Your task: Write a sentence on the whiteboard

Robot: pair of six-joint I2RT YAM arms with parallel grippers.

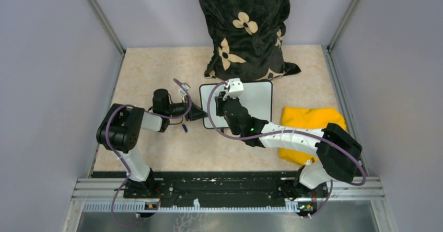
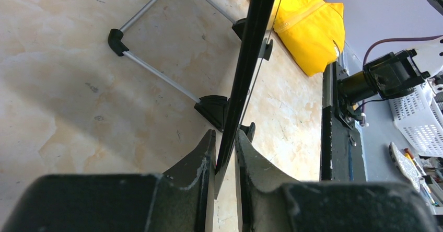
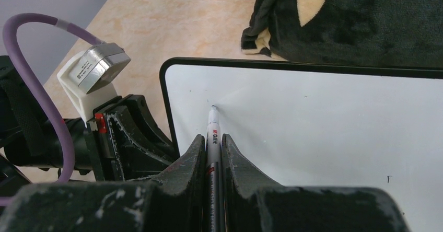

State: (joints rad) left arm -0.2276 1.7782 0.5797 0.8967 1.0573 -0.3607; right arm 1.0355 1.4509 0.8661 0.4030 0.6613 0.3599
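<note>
The whiteboard (image 1: 256, 100) stands propped on its wire stand in the middle of the table, and its white face (image 3: 313, 122) is blank. The sentence does not show on it. My left gripper (image 1: 200, 113) is shut on the board's left edge, which runs edge-on as a thin black frame (image 2: 245, 70) between the jaws of that gripper (image 2: 225, 143). My right gripper (image 3: 211, 140) is shut on a white marker (image 3: 213, 130). The marker's tip touches the board near the upper left corner. From above, the right gripper (image 1: 223, 99) hangs over the board's left part.
A black pillow with tan flowers (image 1: 245, 28) lies just behind the board. A yellow cloth (image 1: 308, 125) sits right of the board, under the right arm. A small blue piece (image 1: 185, 128) lies beside the left arm. The stand's wire legs (image 2: 156, 75) reach out under the board.
</note>
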